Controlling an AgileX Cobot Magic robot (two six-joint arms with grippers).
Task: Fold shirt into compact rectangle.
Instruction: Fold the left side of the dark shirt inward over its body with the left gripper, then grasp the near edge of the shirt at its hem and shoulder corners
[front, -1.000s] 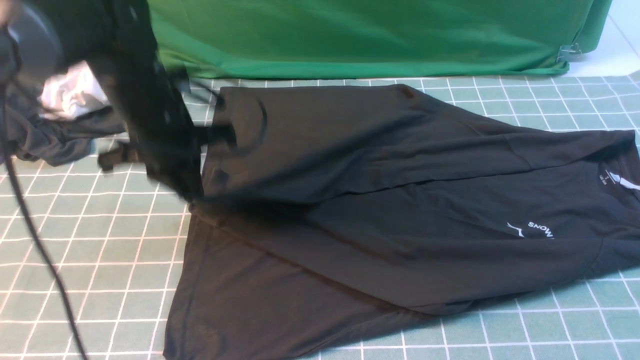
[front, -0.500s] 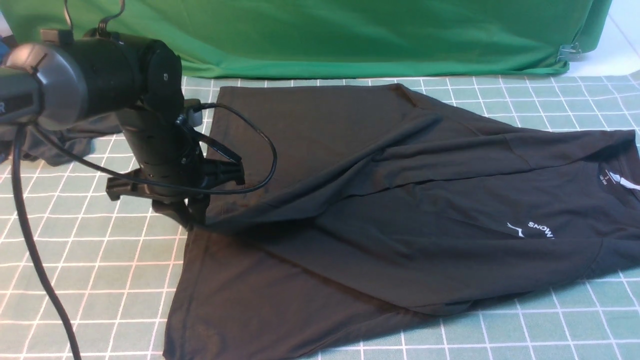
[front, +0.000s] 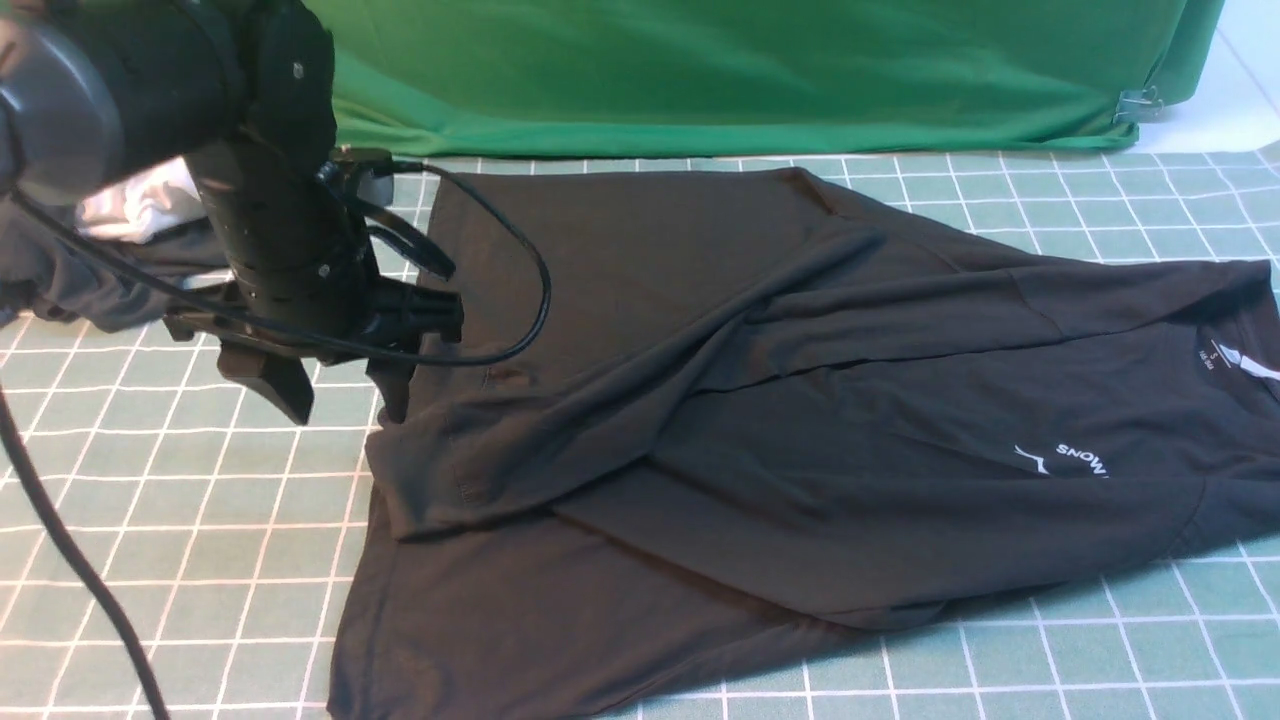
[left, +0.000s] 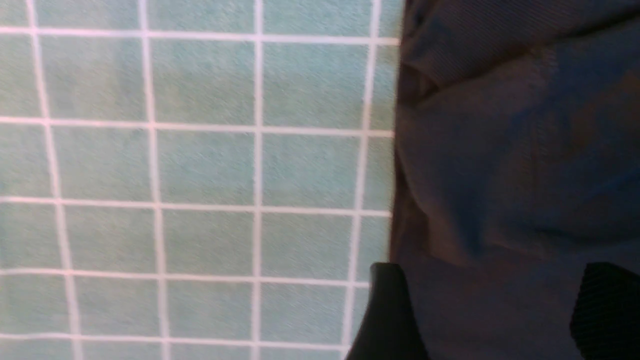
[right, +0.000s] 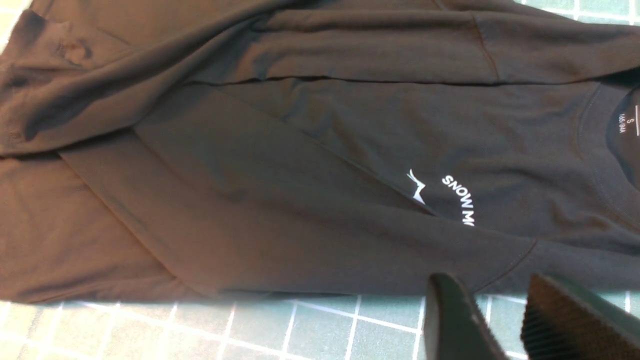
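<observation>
Where the shirt (front: 800, 420) lies: flat on the green gridded table (front: 150, 520), collar to the robot's right and hem to its left, with the "SNOW" print (front: 1075, 458) and neck label (front: 1212, 358) facing up.
Far side: folded in along the length. Its sleeve lies loose and slanted over the middle, and ridges run from it toward the collar.
Near side: the near hem corner (front: 420, 650) flares out wider than the shoulder end, so the outline is a wedge, not a rectangle.
Left pincer (front: 343, 405): hangs just above the hem edge, jaws spread wide with nothing between them. Its wrist view shows cloth below, ungripped.
Right pincer (right: 500, 325): hovers over bare table just beside the near sleeve seam, jaws partly apart and empty.
Step in hand: as I judge it, squaring the lengthwise folds before any crosswise fold.
How to do it well: pinch only the top layer at the slanted cuff. Draw it leftward until the ridges flatten, then set its edge parallel to the grid lines. After that, both pincers should take the near edge together, one at the hem and one at the shoulder, and carry it over evenly.
Risk: soft knit tends to drag the layer beneath it, so a deep bite would likely lift both layers.
Nearby: a dark grey garment (front: 80, 290) bunched with a white cloth (front: 140, 195) sits behind the left arm, so the arm's swing should stay clear of it.
</observation>
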